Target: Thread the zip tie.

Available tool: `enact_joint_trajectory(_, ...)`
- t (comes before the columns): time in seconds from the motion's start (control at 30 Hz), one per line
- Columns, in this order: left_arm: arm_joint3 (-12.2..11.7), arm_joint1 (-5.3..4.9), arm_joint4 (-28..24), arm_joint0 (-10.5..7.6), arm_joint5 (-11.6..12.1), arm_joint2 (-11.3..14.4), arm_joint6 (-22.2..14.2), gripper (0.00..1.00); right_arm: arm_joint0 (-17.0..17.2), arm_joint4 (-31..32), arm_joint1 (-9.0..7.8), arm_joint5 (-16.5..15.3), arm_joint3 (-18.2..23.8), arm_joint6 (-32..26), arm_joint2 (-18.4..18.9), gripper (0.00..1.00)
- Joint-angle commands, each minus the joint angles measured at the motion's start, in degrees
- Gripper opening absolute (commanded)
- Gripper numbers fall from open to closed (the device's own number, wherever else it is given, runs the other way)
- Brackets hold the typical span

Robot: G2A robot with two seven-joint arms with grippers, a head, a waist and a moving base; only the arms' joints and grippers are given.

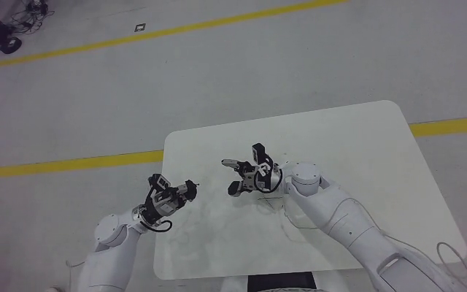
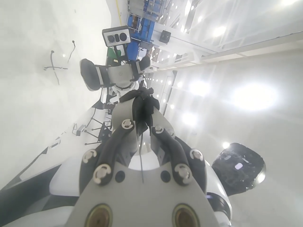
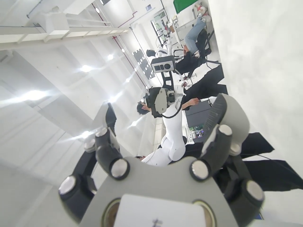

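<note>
Hovering over the white rounded desk (image 1: 350, 146), the left hand (image 2: 142, 93) is clamped on a thin black plastic zip tie (image 2: 141, 147). Right hand (image 1: 232, 177) faces it nearby, jaws wide apart.

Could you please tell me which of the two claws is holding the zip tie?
The left claw, shut on the thin black zip tie; the right claw stands open and empty.

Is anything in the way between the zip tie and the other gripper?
Nothing visible. The left gripper is shut on the zip tie, and the open right gripper faces it across open air above the table.
</note>
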State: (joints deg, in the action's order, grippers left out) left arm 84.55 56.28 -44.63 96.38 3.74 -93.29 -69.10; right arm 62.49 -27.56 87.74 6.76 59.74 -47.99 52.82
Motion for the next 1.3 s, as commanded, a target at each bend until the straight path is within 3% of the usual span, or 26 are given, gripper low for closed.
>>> enact_joint_trajectory(0.0,0.0,0.0,-0.07,-0.01,-0.05,0.01,-0.01,0.0,-0.03,-0.04,0.02,-0.01,-0.02,-0.08,-0.05,1.0)
enact_joint_trajectory(0.17,-0.05,0.01,0.23,-0.02,0.0,0.1,0.33,0.0,-0.03,-0.04,0.02,-0.01,-0.02,-0.08,-0.05,1.0)
enact_joint_trajectory(0.2,-0.14,0.0,2.0,-0.15,0.93,0.37,1.5,0.0,-0.03,-0.04,0.02,-0.01,-0.02,-0.08,-0.05,1.0)
enact_joint_trajectory(0.27,-0.83,-0.05,5.9,-0.27,6.55,0.69,1.59,0.0,-0.03,-0.04,0.02,-0.01,-0.02,-0.08,-0.05,1.0)
enact_joint_trajectory(0.33,-2.88,0.01,4.38,-0.35,11.63,0.29,-0.86,0.0,-0.03,-0.04,0.02,-0.01,-0.02,-0.08,-0.05,1.0)
enact_joint_trajectory(0.4,-3.45,-0.03,3.53,-0.83,15.74,-0.63,-4.54,0.0,-0.03,-0.04,0.02,-0.01,-0.02,-0.08,-0.05,1.0)
enact_joint_trajectory(0.47,-4.24,0.2,3.18,-1.19,15.74,-2.7,-6.47,0.0,-0.03,-0.04,0.02,-0.01,-0.02,-0.08,-0.05,1.0)
enact_joint_trajectory(0.57,-3.34,1.15,2.89,-1.88,15.74,-5.31,-10.54,0.0,-0.03,-0.04,0.02,-0.01,-0.02,-0.08,-0.05,1.0)
enact_joint_trajectory(0.77,-0.15,3.6,2.29,-1.25,15.74,-6.65,-10.54,0.0,-0.03,-0.04,0.02,-0.01,-0.02,-0.08,-0.05,1.0)
enact_joint_trajectory(1.13,-0.44,3.59,1.54,-1.96,15.74,-6.06,-10.54,0.0,-0.03,-0.04,0.02,-0.01,-0.02,-0.08,-0.05,1.0)
enact_joint_trajectory(1.27,2.99,3.12,2.58,-2.19,15.74,-5.81,-10.54,0.0,-0.03,-0.04,0.02,-0.01,-0.02,-0.08,-0.05,1.0)
